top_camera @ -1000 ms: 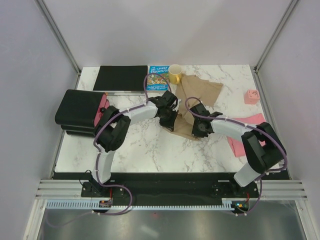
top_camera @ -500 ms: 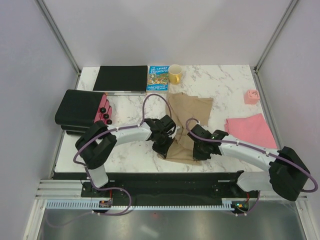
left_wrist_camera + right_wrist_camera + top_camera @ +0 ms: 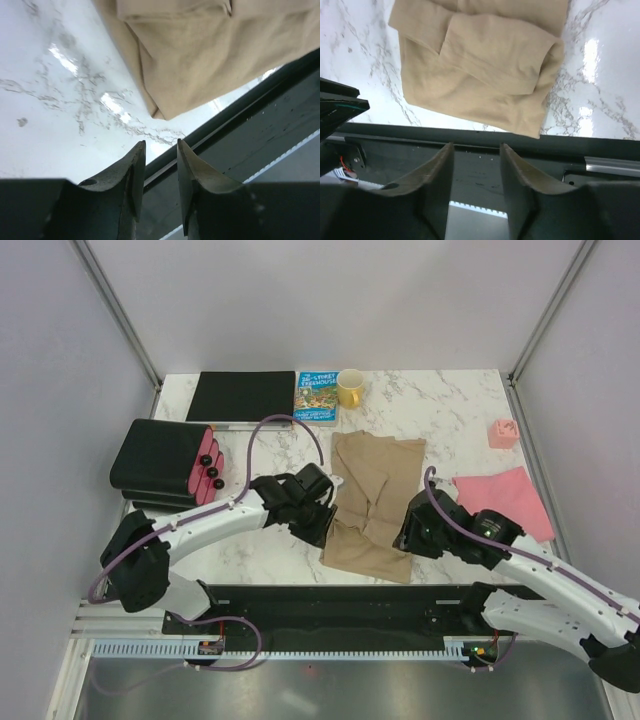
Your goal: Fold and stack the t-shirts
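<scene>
Left claw [image 3: 160, 145]: jaws parted, nothing between them. The tan t-shirt [image 3: 210, 50] lies flat on the bench [image 3: 60, 100] just ahead of the tips, not touching.
Right claw [image 3: 476, 147]: jaws parted, empty. The same shirt lies just beyond its tips, one flap folded over.
Top view: the tan shirt is between the two claws. The pink t-shirt [image 3: 505, 502] lies outboard of the right claw, apart.
</scene>
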`<action>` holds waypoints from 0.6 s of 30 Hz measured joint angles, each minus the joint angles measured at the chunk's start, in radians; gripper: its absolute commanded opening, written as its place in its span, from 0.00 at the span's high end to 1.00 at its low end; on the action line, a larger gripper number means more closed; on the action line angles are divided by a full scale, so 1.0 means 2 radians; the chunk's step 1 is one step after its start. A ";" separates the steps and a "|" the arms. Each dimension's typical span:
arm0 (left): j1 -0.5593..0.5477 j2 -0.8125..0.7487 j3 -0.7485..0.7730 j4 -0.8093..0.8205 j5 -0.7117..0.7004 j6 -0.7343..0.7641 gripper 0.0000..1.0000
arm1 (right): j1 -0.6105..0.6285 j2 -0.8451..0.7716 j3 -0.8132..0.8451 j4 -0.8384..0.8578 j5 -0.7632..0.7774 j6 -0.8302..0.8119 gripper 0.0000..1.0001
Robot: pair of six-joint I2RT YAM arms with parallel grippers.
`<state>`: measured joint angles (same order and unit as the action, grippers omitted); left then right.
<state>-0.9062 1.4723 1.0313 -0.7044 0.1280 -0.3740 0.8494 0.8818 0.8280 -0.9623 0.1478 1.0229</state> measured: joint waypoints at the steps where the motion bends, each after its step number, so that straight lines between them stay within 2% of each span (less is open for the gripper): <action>1: 0.006 -0.006 0.001 0.002 -0.002 0.000 0.61 | 0.000 -0.008 0.002 -0.001 0.009 0.001 0.47; 4: 0.032 -0.007 0.003 0.013 -0.001 0.000 0.61 | 0.000 -0.025 -0.011 0.004 0.029 0.001 0.46; 7: 0.049 0.013 0.007 0.017 0.001 0.001 0.61 | 0.000 -0.027 -0.059 0.030 0.032 0.002 0.46; 13: 0.051 0.032 0.009 0.021 0.002 0.001 0.61 | 0.000 -0.033 -0.167 0.085 0.036 0.014 0.45; 18: 0.052 0.032 0.009 0.025 0.002 0.001 0.61 | 0.000 -0.053 -0.185 0.122 0.045 0.020 0.44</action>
<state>-0.8021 1.5360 1.0496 -0.6552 0.1322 -0.3725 0.8490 0.7750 0.4587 -0.7177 0.2386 1.0622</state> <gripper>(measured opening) 0.391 0.554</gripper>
